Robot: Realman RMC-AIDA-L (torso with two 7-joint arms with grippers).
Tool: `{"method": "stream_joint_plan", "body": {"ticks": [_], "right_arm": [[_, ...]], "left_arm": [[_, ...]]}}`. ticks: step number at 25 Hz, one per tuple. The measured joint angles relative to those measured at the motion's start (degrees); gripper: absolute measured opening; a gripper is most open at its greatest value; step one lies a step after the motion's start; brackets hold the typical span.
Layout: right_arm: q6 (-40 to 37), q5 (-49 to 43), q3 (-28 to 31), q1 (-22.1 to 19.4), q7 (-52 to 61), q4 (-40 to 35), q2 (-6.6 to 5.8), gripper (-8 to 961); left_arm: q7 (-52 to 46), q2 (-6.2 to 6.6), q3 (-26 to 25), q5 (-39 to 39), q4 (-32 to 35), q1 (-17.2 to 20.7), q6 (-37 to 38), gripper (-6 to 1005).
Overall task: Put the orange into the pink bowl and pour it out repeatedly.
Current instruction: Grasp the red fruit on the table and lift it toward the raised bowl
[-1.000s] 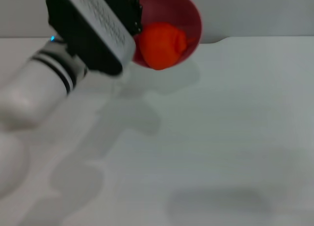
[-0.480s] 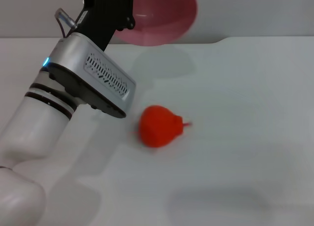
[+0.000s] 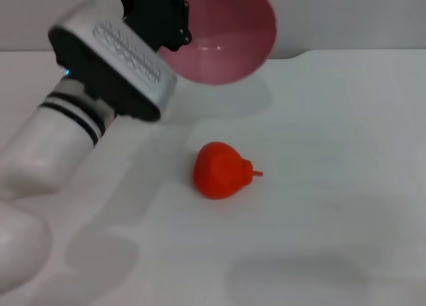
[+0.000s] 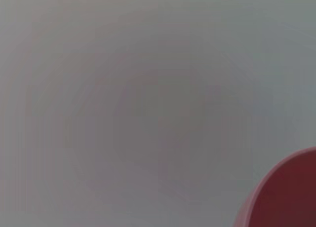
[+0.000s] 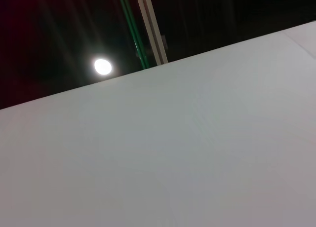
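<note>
The orange (image 3: 221,170) lies on the white table (image 3: 333,153) near the middle, its stem nub pointing right. The pink bowl (image 3: 226,36) hangs in the air above the table's far side, tipped so its empty inside faces me. My left gripper (image 3: 174,16) holds the bowl by its left rim. A part of the bowl's rim (image 4: 284,197) also shows in the left wrist view. The orange is below and in front of the bowl, apart from it. My right gripper is out of view.
The table's far edge (image 3: 346,52) meets a grey wall behind the bowl. My left arm (image 3: 86,100) crosses the left part of the table. The right wrist view shows only white table surface (image 5: 197,153) and a dark room with a lamp.
The orange fell out of the tipped bowl onto the table and rolled slightly right. The bowl has since turned back so its inside faces me, and the left arm is at about the same height as before.
</note>
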Motion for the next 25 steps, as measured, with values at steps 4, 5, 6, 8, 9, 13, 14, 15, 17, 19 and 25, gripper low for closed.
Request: {"method": "stream_joint_plan", "body": {"ticks": [4,5,6,8,9,13,14,15,17,19,25], "right_arm": [[0.39,0.01,-0.16,0.34,0.14,0.72,-0.06,515],[0.42,0.01,-0.2,0.54,0.27,0.99,-0.07,514],[0.45,0.01,-0.21,0.89,0.75,1.43,-0.11,513],[0.58,0.0,-0.14,1.71,3.33,2.57,-0.25,511],[0.87,0.0,-0.01,1.97,4.92,2.86,-0.35,510],[4.09,-2.37,0.35,2.39,15.53,3.08,-1.04,506],[4.88,-3.72,0.44,2.36,17.71,2.98,-1.34,505],[5.88,-5.71,0.64,2.34,20.53,2.88,-1.92,504],[8.63,-11.25,1.44,2.49,28.17,2.57,-3.67,502],[11.93,-18.27,2.66,3.16,36.77,1.8,-6.03,500],[26.2,-57.95,14.02,6.7,62.36,-6.36,-11.37,494]], "left_arm": [[-5.71,0.05,-6.81,-0.06,7.46,-1.26,22.27,41],[-6.68,0.03,-9.14,-0.28,9.15,-2.37,28.82,41],[-6.68,0.03,-9.14,-0.28,9.15,-2.37,28.82,41],[-8.65,0.0,-15.65,-1.92,11.89,-6.28,45.59,41],[-8.9,0.02,-18.16,-2.68,12.1,-7.65,50.03,41],[-10.0,0.1,-33.0,-3.81,8.02,-16.33,72.27,41],[-10.12,0.18,-35.05,-3.7,7.01,-17.66,74.62,41],[-10.21,0.26,-38.44,-3.32,5.01,-19.91,78.87,41],[-10.1,0.49,-45.36,-1.87,0.98,-23.78,86.16,41],[-9.92,0.57,-51.11,0.21,-1.84,-26.23,90.78,41],[-9.88,0.71,-53.4,3.06,-1.67,-27.06,94.38,41]]}}
